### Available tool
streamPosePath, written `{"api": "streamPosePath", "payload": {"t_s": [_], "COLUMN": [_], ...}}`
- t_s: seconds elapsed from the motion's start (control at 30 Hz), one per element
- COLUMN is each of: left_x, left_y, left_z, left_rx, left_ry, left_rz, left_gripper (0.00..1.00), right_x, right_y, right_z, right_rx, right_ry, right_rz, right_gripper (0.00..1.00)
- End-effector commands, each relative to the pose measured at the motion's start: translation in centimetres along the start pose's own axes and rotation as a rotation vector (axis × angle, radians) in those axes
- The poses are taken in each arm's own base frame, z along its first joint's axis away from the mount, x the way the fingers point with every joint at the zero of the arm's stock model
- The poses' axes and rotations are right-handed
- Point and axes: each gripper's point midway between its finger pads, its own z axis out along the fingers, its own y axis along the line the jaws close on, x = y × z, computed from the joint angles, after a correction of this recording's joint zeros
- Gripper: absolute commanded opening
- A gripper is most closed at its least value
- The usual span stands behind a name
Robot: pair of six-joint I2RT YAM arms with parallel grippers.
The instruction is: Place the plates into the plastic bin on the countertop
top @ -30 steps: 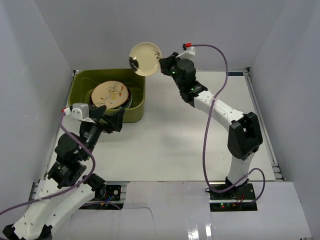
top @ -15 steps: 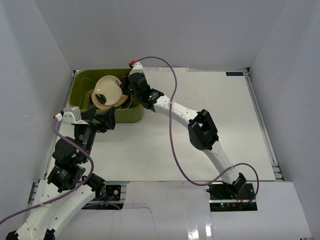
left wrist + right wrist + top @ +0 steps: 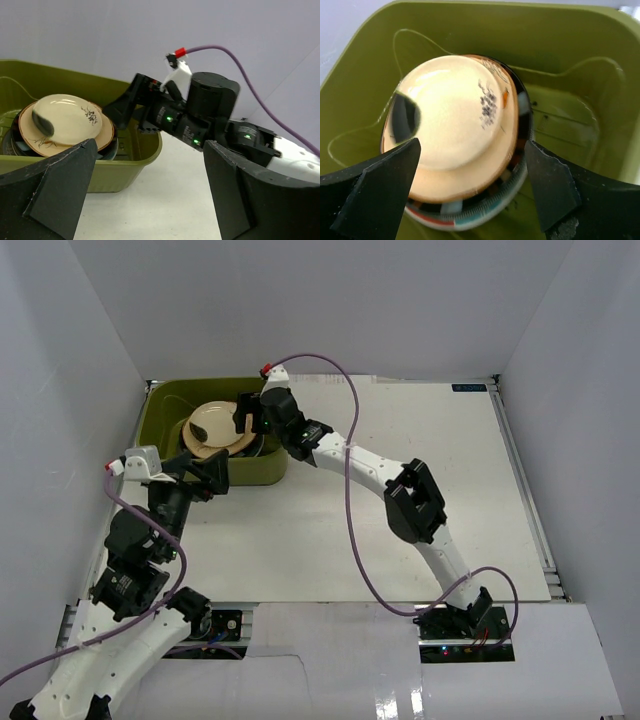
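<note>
The olive-green plastic bin (image 3: 160,420) stands at the back left of the white countertop (image 3: 400,490). Inside it lies a stack of plates (image 3: 215,428). A small cream plate (image 3: 455,125) with a dark mark lies on top, slightly tilted, over a cream plate and a red-and-teal plate (image 3: 470,220). My right gripper (image 3: 244,417) hovers open just over the stack, its fingers (image 3: 375,195) on either side of the top plate and apart from it. My left gripper (image 3: 212,475) stands open and empty at the bin's near wall (image 3: 125,170), facing the plates (image 3: 65,122).
White enclosure walls rise close behind the bin and along both sides. The right arm (image 3: 410,500) stretches diagonally across the countertop, its purple cable (image 3: 350,440) looping above. Metal rails (image 3: 525,490) edge the right side.
The right gripper carried the small cream plate from above the bin's far rim down onto the stack and opened, letting it go. The left arm shifted slightly left.
</note>
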Motion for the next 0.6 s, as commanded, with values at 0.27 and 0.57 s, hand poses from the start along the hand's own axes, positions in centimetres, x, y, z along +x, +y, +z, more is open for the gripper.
{"api": "streamPosePath", "payload": {"t_s": [0.27,0.57], "left_x": [-1.2,0.5], "left_y": [-1.2,-1.8], "left_z": [-1.6,-2.7], "left_rx": [0.042,0.079], "left_ry": [0.09,0.181], "left_rz": [-0.026,-0.071], "left_gripper": [0.98,0.98], "right_x": [-9.0,-3.7], "right_y": [-2.2,-11.0], "right_z": [-21.3,-37.0], "right_rx": [-0.052,0.085], "right_ry": [-0.238,-0.196], "right_rz": [-0.052,-0.074], "right_gripper": [0.9,0.9]}}
